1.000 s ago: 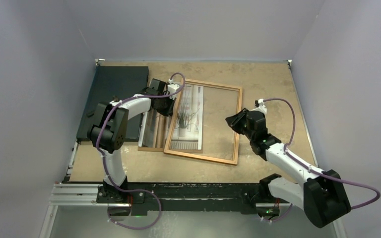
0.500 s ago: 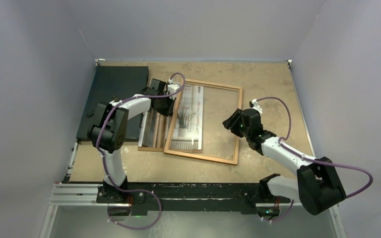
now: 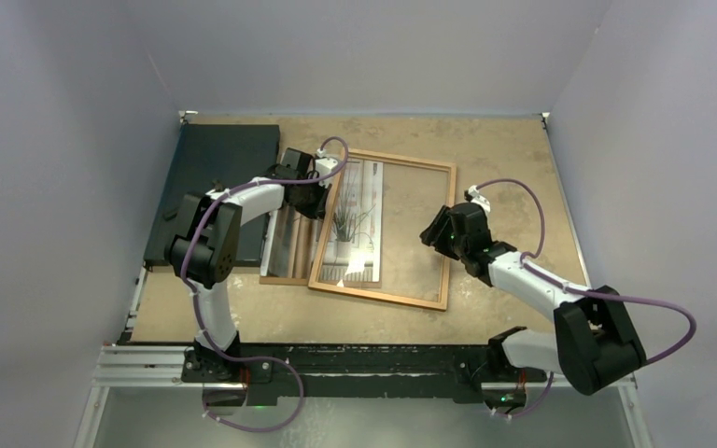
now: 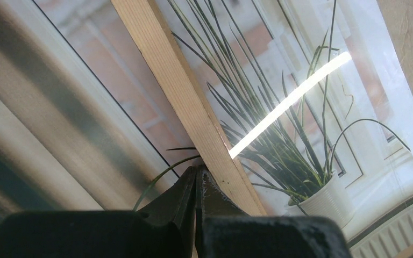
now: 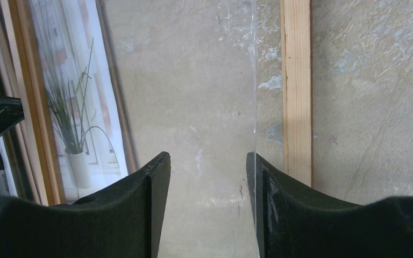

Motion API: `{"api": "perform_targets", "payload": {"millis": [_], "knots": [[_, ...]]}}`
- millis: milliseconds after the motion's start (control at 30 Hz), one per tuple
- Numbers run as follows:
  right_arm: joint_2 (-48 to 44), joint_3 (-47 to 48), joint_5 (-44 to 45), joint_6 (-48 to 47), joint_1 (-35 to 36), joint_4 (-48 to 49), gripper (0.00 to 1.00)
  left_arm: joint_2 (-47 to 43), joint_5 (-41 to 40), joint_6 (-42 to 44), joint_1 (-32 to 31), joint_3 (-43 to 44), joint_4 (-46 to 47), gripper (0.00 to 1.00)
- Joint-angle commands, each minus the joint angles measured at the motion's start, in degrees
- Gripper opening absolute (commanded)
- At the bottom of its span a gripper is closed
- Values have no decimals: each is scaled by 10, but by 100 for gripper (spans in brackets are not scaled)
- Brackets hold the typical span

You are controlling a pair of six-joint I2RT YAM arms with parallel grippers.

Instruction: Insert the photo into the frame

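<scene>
The frame (image 3: 383, 297), with its narrow orange-brown border, lies flat mid-table. The photo (image 3: 345, 229) of a spiky potted plant lies half under the frame's left rail (image 4: 177, 91), its curtain side sticking out to the left. My left gripper (image 4: 198, 173) is shut, its tips resting on the photo (image 4: 279, 107) against that rail; I see nothing between the fingers. My right gripper (image 5: 207, 161) stands open just inside the frame's right rail (image 5: 296, 91), over a clear glass pane (image 5: 193, 80) whose edge runs by the right finger. From the top, the left gripper (image 3: 317, 198) and right gripper (image 3: 434, 229) sit on opposite rails.
A dark grey-black mat (image 3: 210, 177) lies at the back left, partly under the left arm. A thin brown edge (image 3: 283, 279) shows below the photo's near side. Grey walls close in the tabletop on three sides.
The right gripper has opened and has come down lower by the frame's right rail. The left arm, frame and photo have not moved.
</scene>
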Motion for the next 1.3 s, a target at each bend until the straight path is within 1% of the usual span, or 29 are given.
{"api": "perform_targets", "payload": {"millis": [0,100,133,200,233,400,533,833,1067,1167,1267], "knots": [[-1,28,25,-28,3,-15,57,-9,12,-2,-3,-8,-11,0],[0,33,27,-38,3,-26,59,-9,9,-1,-3,-9,-12,0],[-1,36,28,-42,3,-34,60,-9,8,-1,-3,-9,-12,0],[-5,38,28,-47,3,-41,69,-8,8,-1,-3,-10,-12,0],[-8,38,28,-49,3,-42,70,-8,8,-1,-3,-10,-11,0],[-13,35,21,-50,4,-39,74,-6,8,-2,-3,-10,-11,0],[-9,35,22,-47,3,-45,75,-7,8,-1,-3,-9,-12,0],[-27,45,41,-51,3,-93,75,-6,6,0,-1,-8,-12,0],[-32,55,20,-38,3,-107,74,-7,7,0,1,-6,-15,0],[-38,77,46,-46,4,-105,73,-7,8,-1,2,-6,-16,0],[-25,126,78,-68,-3,-94,71,-7,9,-1,3,-3,-17,0]]}}
